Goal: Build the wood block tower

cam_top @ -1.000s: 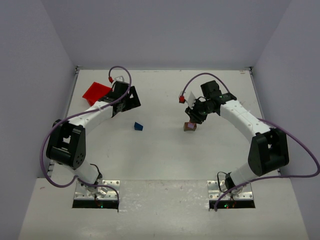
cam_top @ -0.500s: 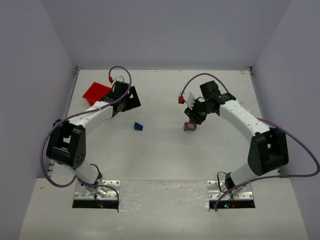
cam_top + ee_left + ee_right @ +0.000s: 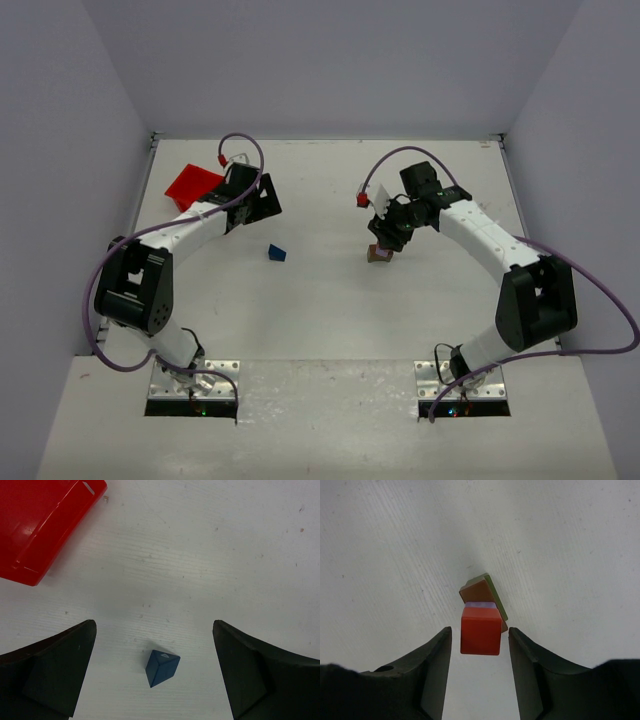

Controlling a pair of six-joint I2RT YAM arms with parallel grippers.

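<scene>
While the right claw (image 3: 386, 233) straddles the small stack right of centre on the surface (image 3: 320, 330), its jaws stand slightly apart. The right wrist view shows a sliver of bare surface on each side of the orange-red block (image 3: 480, 630), so the claw is released, not grasping. That block sits topmost, over a lilac-purple block (image 3: 480, 604) of which only a strip shows. Under that is a brown block (image 3: 477, 588), turned a little askew, with an olive edge along its right side that I cannot assign.

The dark blue wedge (image 3: 162, 667) lies alone on the surface, well apart to the left of the stack. The left claw (image 3: 153, 625) hangs near it, spread wide and holding nothing, and the red bin (image 3: 45, 520) lies off to the far left.

I judge three blocks stacked and the wedge the last piece. Next, the right claw should lift straight up without brushing the orange-red block. The left should then drop, close on the wedge's flat sides and carry it across.
</scene>
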